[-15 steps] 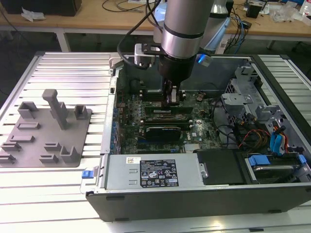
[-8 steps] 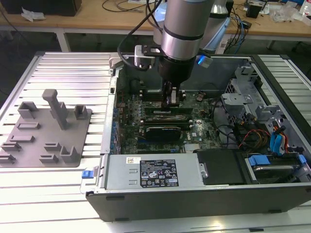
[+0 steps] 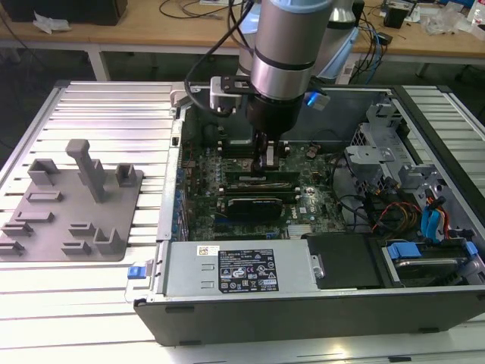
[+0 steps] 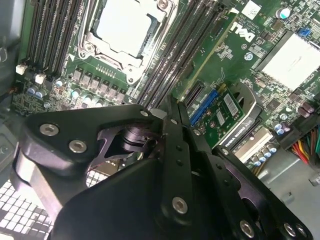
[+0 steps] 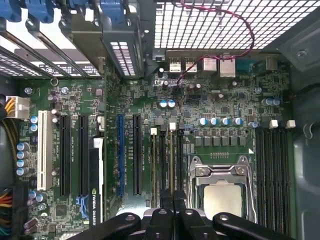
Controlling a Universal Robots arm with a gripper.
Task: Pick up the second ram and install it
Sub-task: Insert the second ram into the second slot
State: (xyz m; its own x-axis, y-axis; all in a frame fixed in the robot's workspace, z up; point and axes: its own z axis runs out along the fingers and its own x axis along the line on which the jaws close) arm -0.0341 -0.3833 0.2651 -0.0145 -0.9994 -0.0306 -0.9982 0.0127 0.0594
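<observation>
In both wrist views the second ram [image 4: 207, 50] [image 5: 172, 160] is a thin green stick seen edge-on. It stands in one of the long black memory slots [image 5: 162, 160] beside the processor socket [image 5: 225, 195]. My gripper [image 4: 171, 102] [image 5: 173, 196] sits at the stick's middle. Its two black fingers are pressed close together, one on either side of the stick's thin edge. In the exterior view my gripper [image 3: 271, 161] reaches straight down into the open computer case, low over the motherboard [image 3: 204, 167].
On the exterior view's left, a grey fixture plate [image 3: 72, 205] with upright blocks lies on the slatted table. Inside the case are a black graphics card [image 3: 254, 203], the power supply [image 3: 235, 269], a drive cage [image 3: 379, 159] and loose cables [image 3: 394, 216].
</observation>
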